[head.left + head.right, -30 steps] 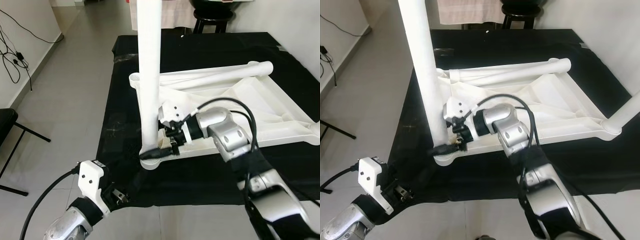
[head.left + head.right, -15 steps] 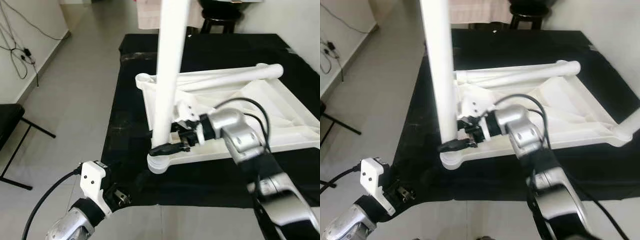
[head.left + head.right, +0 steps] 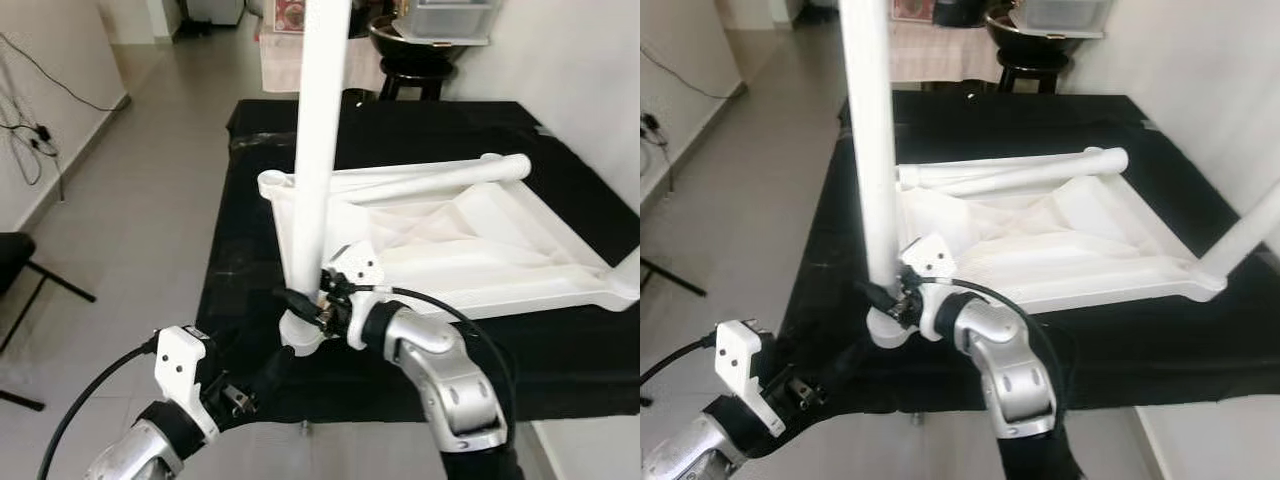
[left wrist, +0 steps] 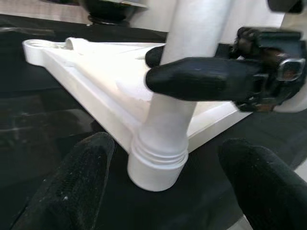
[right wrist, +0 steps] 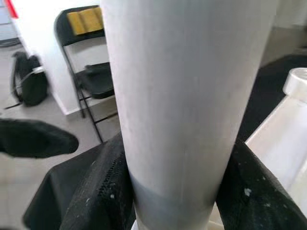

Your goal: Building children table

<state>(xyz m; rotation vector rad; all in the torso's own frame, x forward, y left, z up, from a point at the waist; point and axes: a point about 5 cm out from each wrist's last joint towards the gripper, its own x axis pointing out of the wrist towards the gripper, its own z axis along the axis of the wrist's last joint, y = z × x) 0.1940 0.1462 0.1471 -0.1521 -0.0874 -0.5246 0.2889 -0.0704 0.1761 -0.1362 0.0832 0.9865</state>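
The white children's table top (image 3: 450, 240) lies upside down on a black cloth (image 3: 400, 120). One white leg (image 3: 318, 150) stands upright in the near left corner socket (image 4: 157, 165). My right gripper (image 3: 298, 300) is shut on this leg just above the socket, its fingers (image 5: 100, 191) pressing on both sides. My left gripper (image 3: 240, 398) hangs low by the cloth's near edge, open, with its fingers (image 4: 81, 182) spread and pointing at the socket without touching it. A second leg (image 3: 430, 180) lies along the far side of the top. A third leg (image 3: 1250, 230) rises at the right corner.
A black stool (image 3: 415, 70) stands beyond the cloth's far end. A dark folding chair (image 3: 15, 250) is on the grey floor at the left, with cables (image 3: 35, 140) along that wall. A white wall (image 3: 590, 90) runs close on the right.
The camera has pulled back and the picture has shifted. My right arm now reaches the leg from below, elbow drawn nearer. The grip on the leg holds and the left gripper stays low.
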